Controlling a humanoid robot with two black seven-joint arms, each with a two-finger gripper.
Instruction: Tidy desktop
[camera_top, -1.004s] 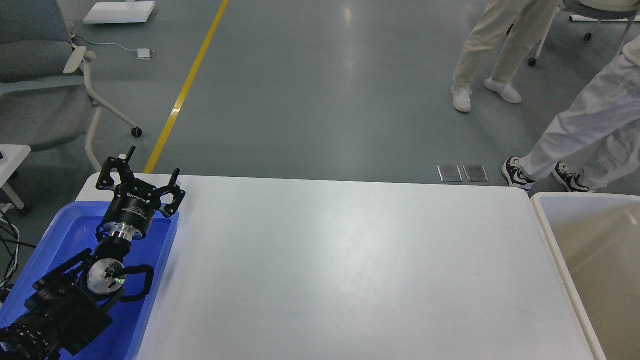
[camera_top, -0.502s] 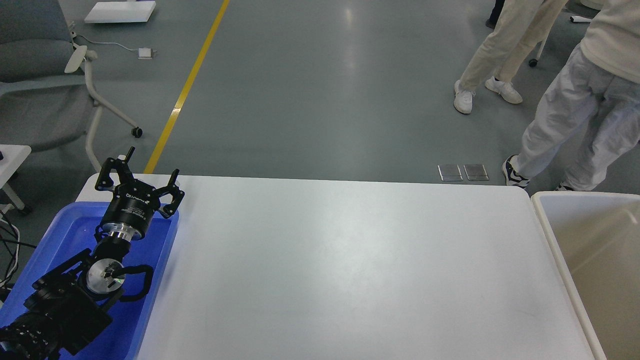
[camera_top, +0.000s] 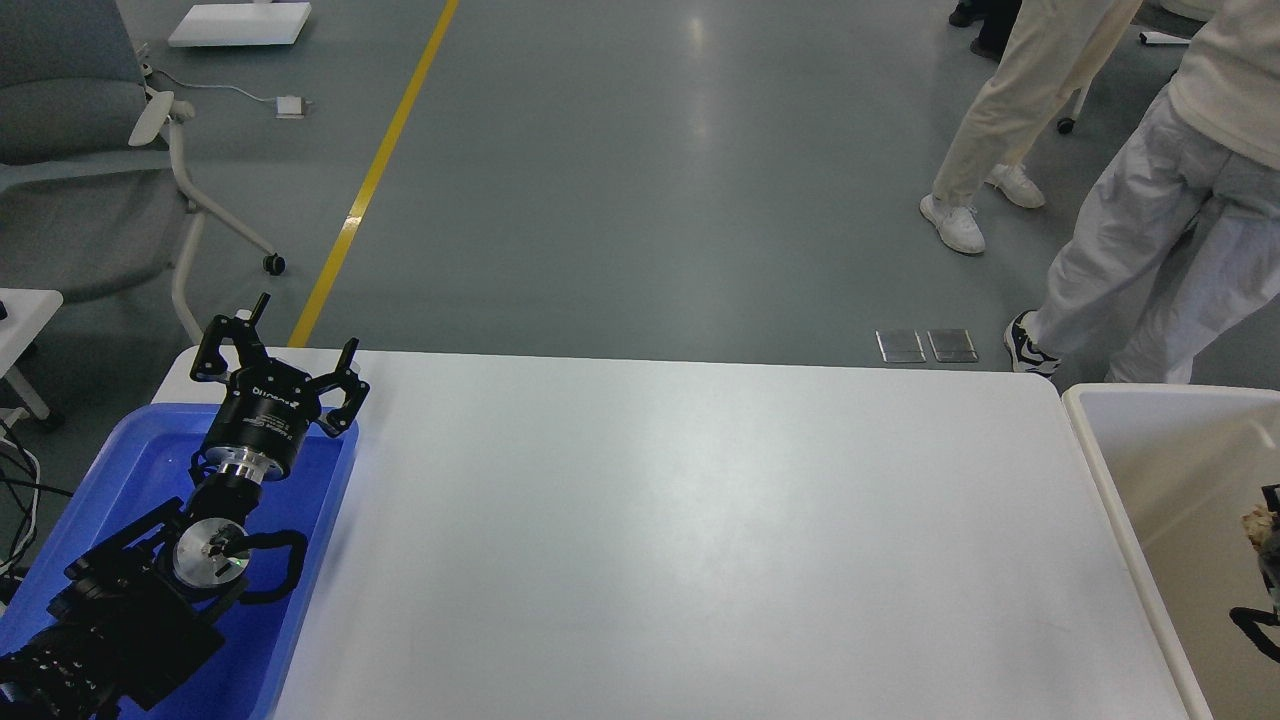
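Observation:
The white desktop (camera_top: 700, 520) fills the middle of the head view and nothing lies on it. My left gripper (camera_top: 300, 332) is open and empty, held over the far end of the blue tray (camera_top: 120, 460) at the desktop's left edge. A dark part of my right arm (camera_top: 1268, 560) shows at the right edge over the off-white bin (camera_top: 1098, 450). A small tan crumpled thing (camera_top: 1253, 521) sits at its tip. I cannot tell the fingers apart or whether they hold it.
Two people (camera_top: 1130, 230) stand on the grey floor beyond the far right corner. A grey chair (camera_top: 90, 190) stands at the far left. A yellow floor line (camera_top: 370, 180) runs past the table's far left corner.
A part of my right arm with a tan thing has come into view at the right edge over the bin. The people have shifted. My left arm has not moved.

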